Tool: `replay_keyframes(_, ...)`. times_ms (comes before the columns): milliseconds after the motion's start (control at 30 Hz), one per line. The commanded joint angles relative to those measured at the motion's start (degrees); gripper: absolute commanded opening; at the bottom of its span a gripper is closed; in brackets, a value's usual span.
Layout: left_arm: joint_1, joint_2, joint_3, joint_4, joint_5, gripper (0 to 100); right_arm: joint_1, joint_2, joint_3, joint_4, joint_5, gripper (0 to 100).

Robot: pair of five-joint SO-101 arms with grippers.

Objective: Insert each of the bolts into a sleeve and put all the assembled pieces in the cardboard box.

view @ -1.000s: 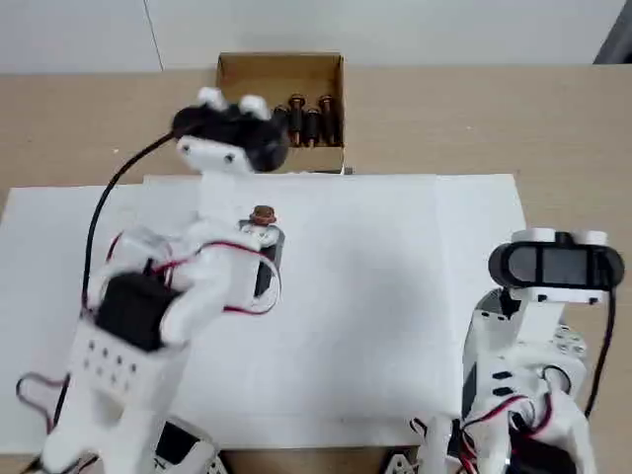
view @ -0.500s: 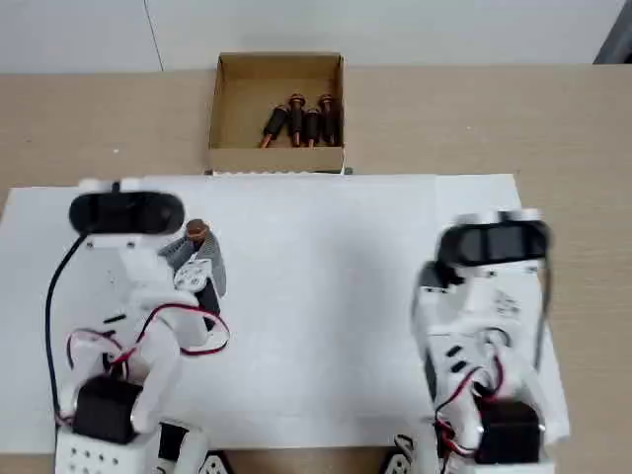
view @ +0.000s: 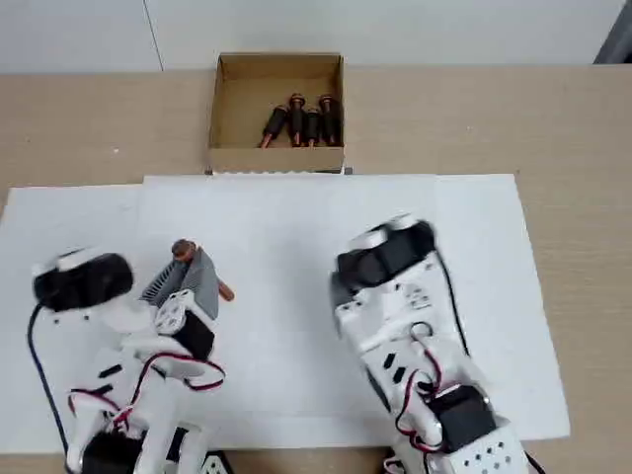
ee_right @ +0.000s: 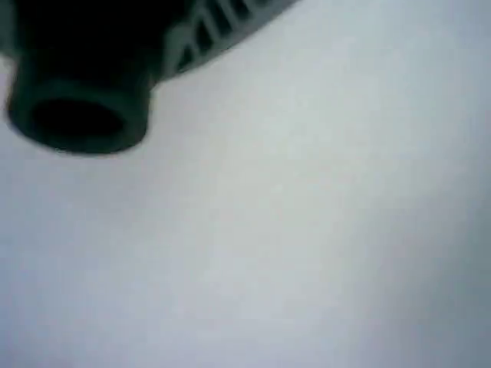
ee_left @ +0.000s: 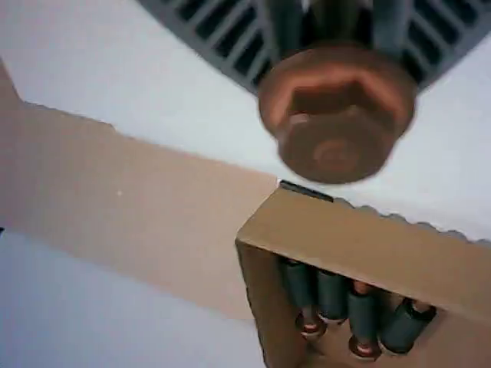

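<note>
My left gripper (view: 193, 272) is at the near left over the white paper, shut on a copper bolt (view: 185, 251) that pokes out both ways. In the left wrist view the bolt's hex head (ee_left: 336, 115) sits right under the grey fingers (ee_left: 207, 23). My right gripper (ee_right: 88, 54) is shut on a black sleeve (ee_right: 77, 115) with its open end showing, just above the paper. The right arm (view: 390, 262) covers it from above, mid-sheet. The cardboard box (view: 276, 158) stands at the far edge with several assembled pieces (view: 301, 120) inside, also visible as box (ee_left: 368, 238) and pieces (ee_left: 345, 307).
A white paper sheet (view: 296, 227) covers most of the wooden table (view: 494, 118). Both arm bases stand at the near edge. Open paper lies between the two arms and in front of the box.
The left arm has drawn back from the box to the near left with the bolt. The right arm has swung forward and leftward over the paper.
</note>
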Motion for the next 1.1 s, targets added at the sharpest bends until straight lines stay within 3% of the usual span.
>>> replay_keyframes(0, 3.3, -0.3, 0.0, -2.9, 0.6, 0, -5.7, -0.4, 0.1, -1.5, 0.0, 0.3)
replay_keyframes(200, 10.2, -0.2, 0.0, -8.4, 5.4, 0, -13.1, -0.5, 1.1, -2.1, 4.6, 0.3)
replay_keyframes(533, 11.0, -0.2, 0.0, -10.5, 5.4, 0, -13.6, -0.5, 3.8, -10.9, 13.2, 0.3)
replay_keyframes(1067, 11.1, -0.2, 2.2, -10.3, 5.5, 0, -17.0, -0.5, 3.3, -12.2, 13.9, 0.3)
